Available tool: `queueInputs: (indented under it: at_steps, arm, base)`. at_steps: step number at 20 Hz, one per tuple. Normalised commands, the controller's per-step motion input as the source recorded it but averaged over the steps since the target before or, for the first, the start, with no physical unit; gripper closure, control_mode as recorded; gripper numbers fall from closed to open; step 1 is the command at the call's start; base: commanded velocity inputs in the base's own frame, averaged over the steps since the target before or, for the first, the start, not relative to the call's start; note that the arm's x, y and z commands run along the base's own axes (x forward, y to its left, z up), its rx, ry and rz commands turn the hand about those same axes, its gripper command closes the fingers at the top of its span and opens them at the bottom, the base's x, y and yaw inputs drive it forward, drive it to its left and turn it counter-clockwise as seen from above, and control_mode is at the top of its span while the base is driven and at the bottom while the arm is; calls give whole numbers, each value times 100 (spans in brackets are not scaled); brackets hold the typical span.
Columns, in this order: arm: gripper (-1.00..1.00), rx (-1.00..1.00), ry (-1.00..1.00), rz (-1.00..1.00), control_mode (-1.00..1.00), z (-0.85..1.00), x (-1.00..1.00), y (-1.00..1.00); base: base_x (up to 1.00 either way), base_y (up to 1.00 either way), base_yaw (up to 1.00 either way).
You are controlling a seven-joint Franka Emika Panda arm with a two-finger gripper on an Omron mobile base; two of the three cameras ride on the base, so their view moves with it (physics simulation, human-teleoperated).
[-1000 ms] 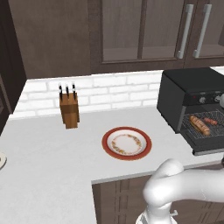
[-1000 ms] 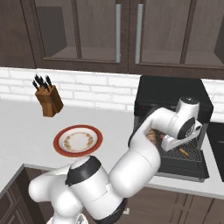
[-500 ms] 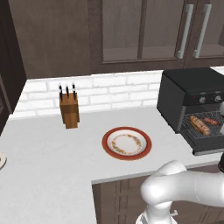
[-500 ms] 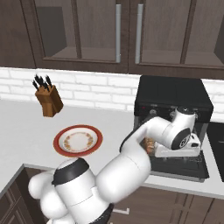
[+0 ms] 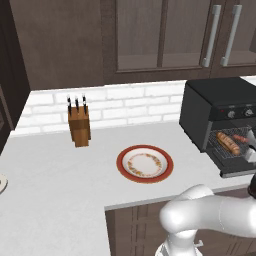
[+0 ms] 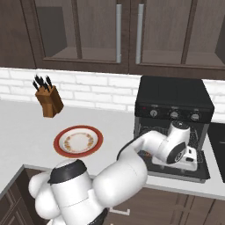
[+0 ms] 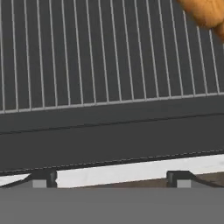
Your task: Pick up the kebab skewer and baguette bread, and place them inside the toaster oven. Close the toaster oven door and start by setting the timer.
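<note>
Okay, my gripper [image 7: 109, 177] has its jaws spread wide, empty, hovering over the oven [image 6: 172, 96] rack [image 7: 87, 52] beside the baguette [image 7: 205, 11].

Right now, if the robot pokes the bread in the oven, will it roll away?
Probably only a little. The bread is a plump rounded loaf, so a sideways nudge could turn it, but it lies on the oven's wire rack, whose bars may catch it. It looks stiff and crusty, so it likely slides whole rather than bending.

Bare wire rack [image 7: 87, 52], baguette bread [image 7: 205, 11] at its corner.
</note>
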Motion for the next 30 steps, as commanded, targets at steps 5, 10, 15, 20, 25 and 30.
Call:
queueInputs:
  at_steps: [5,10,15,20,25,30]
  arm:
    - [-100,0,0,-23,-100,-31,41,3]
    - [-100,0,0,-15,-100,-25,33,0]
    - [-100,0,0,-13,-100,-16,34,0]
    - [-100,0,-2,-19,-100,-6,48,14]
    - [-100,0,-6,-20,-100,-15,43,21]
    - [-100,0,-4,-21,-100,-8,63,11]
  base:
    - [0,0,0]
    - [0,0,0]
    - [0,0,0]
    - [0,0,0]
    - [0,0,0]
    - [0,0,0]
